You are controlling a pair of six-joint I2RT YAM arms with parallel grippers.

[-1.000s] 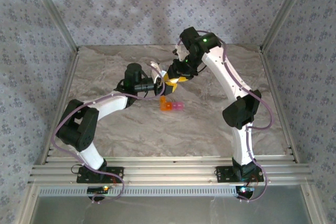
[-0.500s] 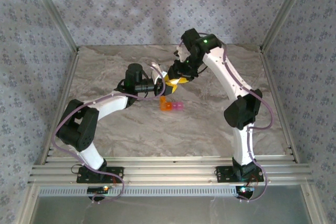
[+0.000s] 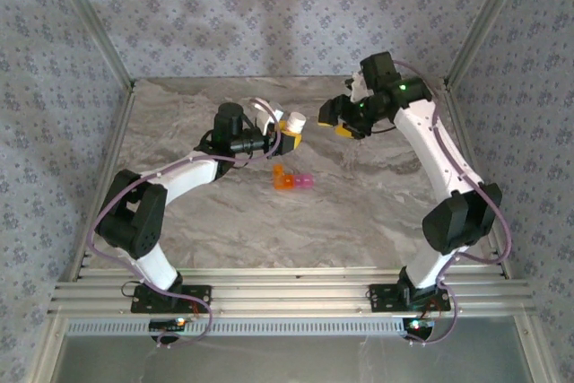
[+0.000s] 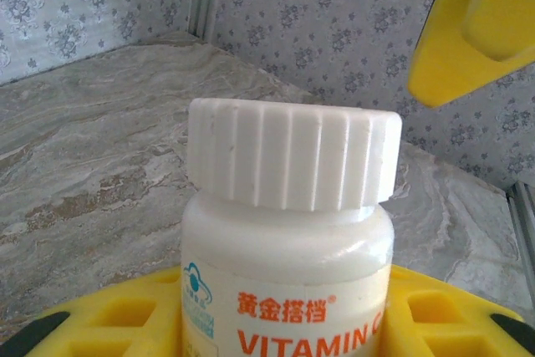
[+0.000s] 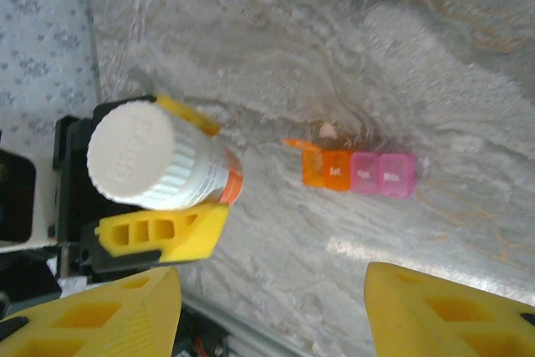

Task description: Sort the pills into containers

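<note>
Half bottle label cut off in left claw; containers lettering blurred.

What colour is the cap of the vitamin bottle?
White, with ribbed sides. The cap of the vitamin bottle shows best in the left wrist view.

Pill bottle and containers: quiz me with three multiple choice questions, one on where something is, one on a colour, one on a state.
1. Where are the containers?
A. On the table, unheld
B. Held in the air
C. Stacked on the bottle

2. What colour is the cap of the bottle?
A. Orange
B. White
C. Pink

3. What is the left gripper doing?
A. Open, empty
B. Shut on the containers
C. Shut on the bottle

Answers:
1 A, they lie on the marbled top with nothing gripping them.
2 B, the ribbed cap is plainly white.
3 C, the right wrist view shows it clamping the bottle's sides.
</note>
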